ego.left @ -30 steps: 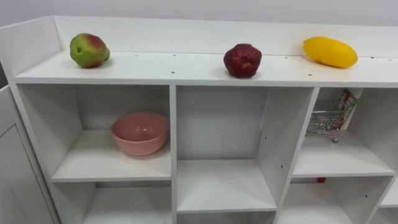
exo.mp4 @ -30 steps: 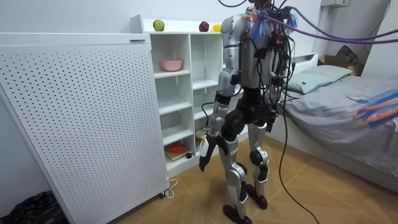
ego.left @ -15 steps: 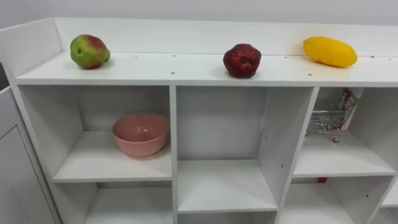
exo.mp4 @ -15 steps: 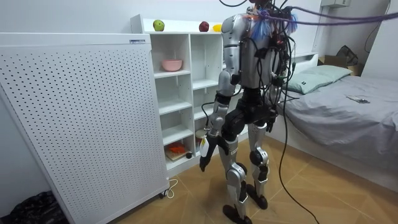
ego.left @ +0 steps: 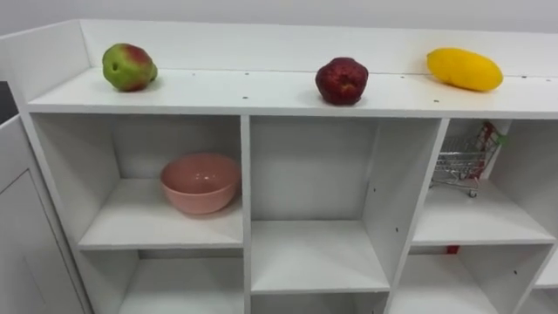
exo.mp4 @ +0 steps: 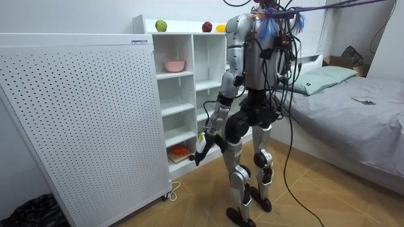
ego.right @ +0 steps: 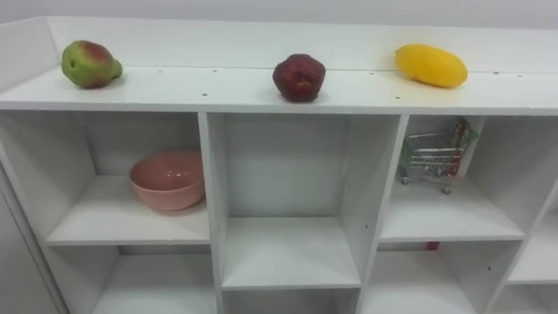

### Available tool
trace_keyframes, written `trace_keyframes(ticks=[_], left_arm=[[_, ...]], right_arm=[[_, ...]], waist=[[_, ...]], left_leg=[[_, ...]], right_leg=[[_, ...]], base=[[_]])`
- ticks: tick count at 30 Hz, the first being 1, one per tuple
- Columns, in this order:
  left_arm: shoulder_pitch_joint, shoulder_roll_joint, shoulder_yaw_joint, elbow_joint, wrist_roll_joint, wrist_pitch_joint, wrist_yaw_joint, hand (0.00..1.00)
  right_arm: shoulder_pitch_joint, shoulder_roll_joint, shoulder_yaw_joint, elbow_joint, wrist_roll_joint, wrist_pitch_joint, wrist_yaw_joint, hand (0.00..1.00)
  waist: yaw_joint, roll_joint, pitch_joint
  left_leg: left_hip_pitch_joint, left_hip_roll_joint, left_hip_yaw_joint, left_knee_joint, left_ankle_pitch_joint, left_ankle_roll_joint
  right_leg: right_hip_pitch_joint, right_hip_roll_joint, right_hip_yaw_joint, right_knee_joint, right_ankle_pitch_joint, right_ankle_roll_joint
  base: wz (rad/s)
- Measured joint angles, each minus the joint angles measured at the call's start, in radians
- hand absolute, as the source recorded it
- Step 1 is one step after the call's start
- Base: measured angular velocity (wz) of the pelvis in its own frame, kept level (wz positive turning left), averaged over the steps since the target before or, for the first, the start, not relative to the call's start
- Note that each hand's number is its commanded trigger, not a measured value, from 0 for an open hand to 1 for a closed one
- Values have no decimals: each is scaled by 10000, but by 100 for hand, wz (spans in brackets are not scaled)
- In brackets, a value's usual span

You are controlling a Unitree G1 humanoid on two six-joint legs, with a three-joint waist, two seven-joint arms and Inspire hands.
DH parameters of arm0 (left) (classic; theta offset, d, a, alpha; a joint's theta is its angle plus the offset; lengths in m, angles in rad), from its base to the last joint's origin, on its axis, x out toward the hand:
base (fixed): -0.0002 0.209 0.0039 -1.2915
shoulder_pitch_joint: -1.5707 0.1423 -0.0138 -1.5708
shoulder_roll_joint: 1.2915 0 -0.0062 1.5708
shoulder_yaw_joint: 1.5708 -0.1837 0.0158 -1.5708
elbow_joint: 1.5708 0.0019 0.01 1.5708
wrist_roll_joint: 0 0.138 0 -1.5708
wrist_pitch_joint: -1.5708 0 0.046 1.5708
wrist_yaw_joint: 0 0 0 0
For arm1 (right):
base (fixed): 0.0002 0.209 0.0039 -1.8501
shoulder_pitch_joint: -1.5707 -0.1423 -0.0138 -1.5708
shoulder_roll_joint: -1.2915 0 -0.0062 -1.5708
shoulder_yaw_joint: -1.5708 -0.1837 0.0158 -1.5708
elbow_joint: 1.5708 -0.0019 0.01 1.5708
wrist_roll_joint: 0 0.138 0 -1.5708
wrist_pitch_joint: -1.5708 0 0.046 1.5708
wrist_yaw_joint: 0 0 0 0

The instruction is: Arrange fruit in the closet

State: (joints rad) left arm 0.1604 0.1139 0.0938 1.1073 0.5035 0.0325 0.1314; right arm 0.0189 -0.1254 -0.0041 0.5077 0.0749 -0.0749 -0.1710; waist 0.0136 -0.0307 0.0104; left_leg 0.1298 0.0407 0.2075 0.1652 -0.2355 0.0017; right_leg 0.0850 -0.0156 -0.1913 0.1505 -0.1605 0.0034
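Eye views: closet top carries green-red fruit (ego.left: 128,67) at left, dark red fruit (ego.left: 342,81) in middle, yellow fruit (ego.left: 464,70) at right, all well apart. Pink bowl (ego.left: 200,183) in upper left compartment, small cart (ego.left: 462,161) in upper right. Room view adds robot standing before closet (exo.mp4: 192,75), bed (exo.mp4: 353,107) behind it. Left hand (exo.mp4: 199,154) hangs low near lower shelves; cannot tell finger spread or any hold.

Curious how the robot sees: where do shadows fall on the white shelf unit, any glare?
Left eye view: the green-red fruit, dark red fruit and long yellow fruit cast soft shadows on the white shelf top; the compartment holding the pink bowl is dimmer. Room view: even light, no glare.
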Motion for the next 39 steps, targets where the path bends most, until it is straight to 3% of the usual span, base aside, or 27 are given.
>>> trace_keyframes(ticks=[4,8,16,20,23,33,39], left_arm=[[93,49,-80,115,-4,-27,177,0],[330,141,-295,55,25,-41,167,0],[506,129,-387,138,145,-372,170,0],[609,121,-445,138,141,-383,170,0],[613,112,-593,106,171,-381,165,0],[228,157,-641,134,244,-364,151,0],[266,131,-592,107,551,-98,141,0]], right_arm=[[5,1,44,-2507,-440,-33,-439,0],[-173,2,-3,-4048,-1203,-289,-664,0],[-187,-37,-3,-6583,-1276,-826,-874,0],[-523,-227,-3,-6981,-1276,-1180,-1012,0],[-931,-406,-2,-7175,-1278,-1194,-1164,0],[-2159,-401,11,-7533,-1280,-1208,-1601,0],[-2698,-399,-36,-7532,-1201,-1182,-1934,0]], waist=[[166,6,-15],[182,98,-111],[225,176,-123],[215,157,-126],[232,119,-111],[518,-95,-104],[553,-129,-87]], left_leg=[[3,0,5,-14,0,0],[7,-8,-63,-14,0,0],[-39,-4,-160,46,9,3],[12,-8,-148,51,14,7],[1,-9,-165,41,16,11],[-27,-1,-253,-3,16,10],[-76,-9,-387,5,16,10]], right_leg=[[19,4,2,5,2,1],[15,0,104,7,4,2],[15,3,86,54,15,-16],[35,7,125,106,20,-25],[-3,9,128,174,20,-25],[-14,26,105,168,20,-24],[4,15,9,142,20,-24]], base=[[0],[0],[1],[-4],[0],[3],[6]])
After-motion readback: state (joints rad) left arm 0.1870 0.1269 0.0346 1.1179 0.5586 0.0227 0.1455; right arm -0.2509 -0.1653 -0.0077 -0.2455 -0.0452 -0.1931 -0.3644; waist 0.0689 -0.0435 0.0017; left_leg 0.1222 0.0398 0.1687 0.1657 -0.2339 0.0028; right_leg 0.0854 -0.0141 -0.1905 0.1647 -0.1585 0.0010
